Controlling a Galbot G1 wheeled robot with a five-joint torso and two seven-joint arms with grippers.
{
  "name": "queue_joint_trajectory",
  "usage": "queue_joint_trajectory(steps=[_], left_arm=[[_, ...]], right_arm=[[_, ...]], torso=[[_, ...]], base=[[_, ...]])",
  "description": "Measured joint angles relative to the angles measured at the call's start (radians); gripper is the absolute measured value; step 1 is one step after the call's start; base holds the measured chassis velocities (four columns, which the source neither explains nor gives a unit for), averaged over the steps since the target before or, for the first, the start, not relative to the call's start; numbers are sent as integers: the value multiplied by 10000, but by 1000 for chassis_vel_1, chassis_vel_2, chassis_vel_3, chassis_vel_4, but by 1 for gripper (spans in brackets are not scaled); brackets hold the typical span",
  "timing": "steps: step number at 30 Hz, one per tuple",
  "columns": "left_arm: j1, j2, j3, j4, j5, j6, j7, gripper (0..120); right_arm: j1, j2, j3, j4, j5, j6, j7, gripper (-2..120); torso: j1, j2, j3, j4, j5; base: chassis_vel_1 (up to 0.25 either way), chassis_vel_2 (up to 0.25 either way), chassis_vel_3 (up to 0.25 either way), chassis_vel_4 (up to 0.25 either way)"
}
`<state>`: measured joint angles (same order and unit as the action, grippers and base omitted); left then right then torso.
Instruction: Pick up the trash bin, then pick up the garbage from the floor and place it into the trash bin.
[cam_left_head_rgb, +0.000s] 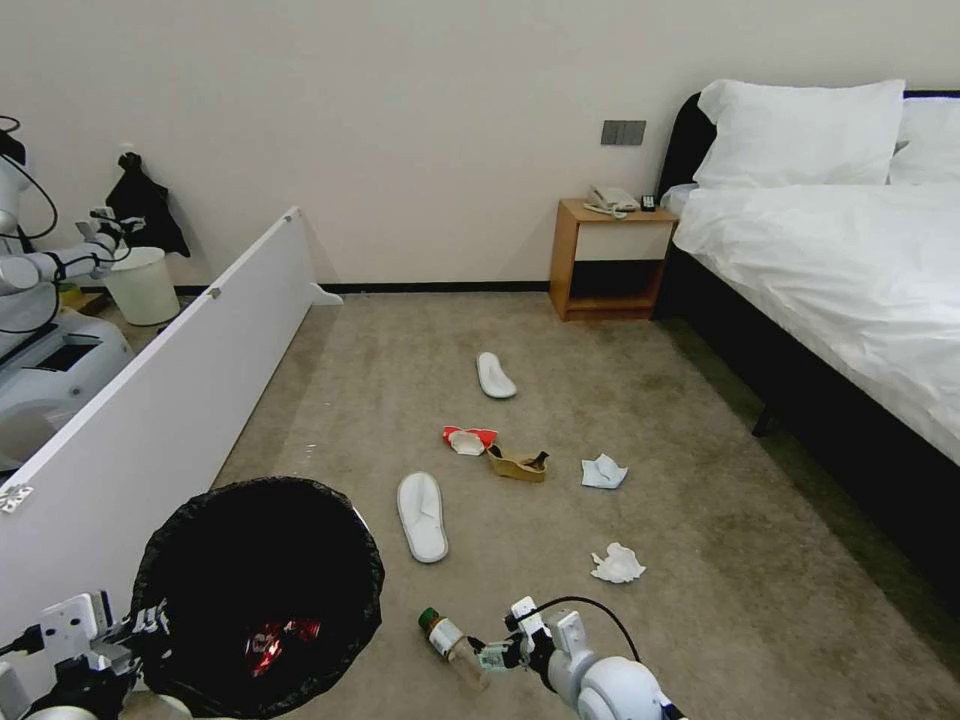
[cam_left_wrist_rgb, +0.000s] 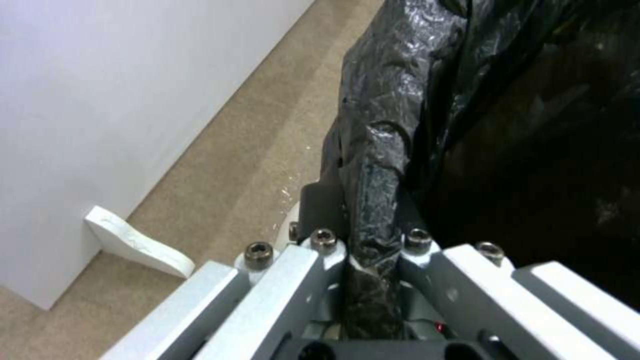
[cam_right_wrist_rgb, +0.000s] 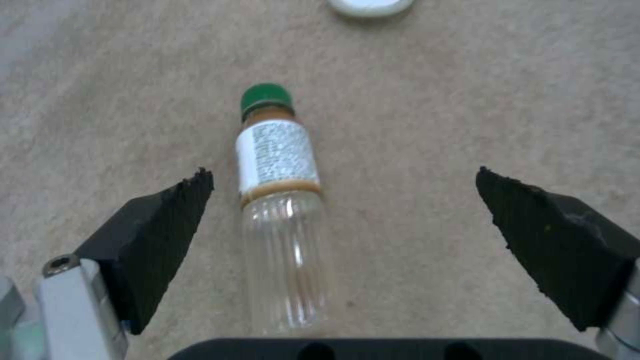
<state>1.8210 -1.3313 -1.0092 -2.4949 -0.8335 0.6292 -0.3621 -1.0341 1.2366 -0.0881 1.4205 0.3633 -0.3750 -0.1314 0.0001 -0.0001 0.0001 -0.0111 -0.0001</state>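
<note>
Left tool (cam_left_wrist_rgb: 373, 250) is pinching the bag-covered rim of the bin (cam_left_head_rgb: 262, 590), which is sitting low on the robot's left, near the white panel (cam_left_head_rgb: 170, 390). A crushed red can (cam_left_head_rgb: 283, 637) is lying inside it. Right tool (cam_right_wrist_rgb: 343, 200) is hanging spread wide over the bottle (cam_right_wrist_rgb: 280, 200), fingers (cam_right_wrist_rgb: 160, 235) flanking it with carpet showing on both sides, not touching. The bottle is lying on the floor just right of the bin. Ahead, a slipper (cam_left_head_rgb: 422, 515), tissues (cam_left_head_rgb: 617, 564) and a carton (cam_left_head_rgb: 468, 439) are scattered over open carpet (cam_left_head_rgb: 700, 600), well apart from the bed (cam_left_head_rgb: 850, 290).
</note>
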Motion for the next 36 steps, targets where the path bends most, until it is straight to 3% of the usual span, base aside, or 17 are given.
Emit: queue_joint_trajectory(steps=[28, 32, 36], left_arm=[[29, 174, -221, -40, -279, 6, 8, 2], [19, 196, -221, -24, -288, 6, 10, 2], [16, 199, -220, -12, -299, 6, 15, 2]], right_arm=[[883, 980, -668, -2277, -605, 214, -244, 100], [957, 1036, -764, -2494, -605, 218, -297, 96], [1040, 1119, -883, -2910, -630, 244, -372, 83]], torso=[[0, 0, -1, 0, 0], [0, 0, -1, -1, 1], [0, 0, -1, 0, 1]], base=[[0, 0, 0, 0], [0, 0, 0, 0], [0, 0, 0, 0]])
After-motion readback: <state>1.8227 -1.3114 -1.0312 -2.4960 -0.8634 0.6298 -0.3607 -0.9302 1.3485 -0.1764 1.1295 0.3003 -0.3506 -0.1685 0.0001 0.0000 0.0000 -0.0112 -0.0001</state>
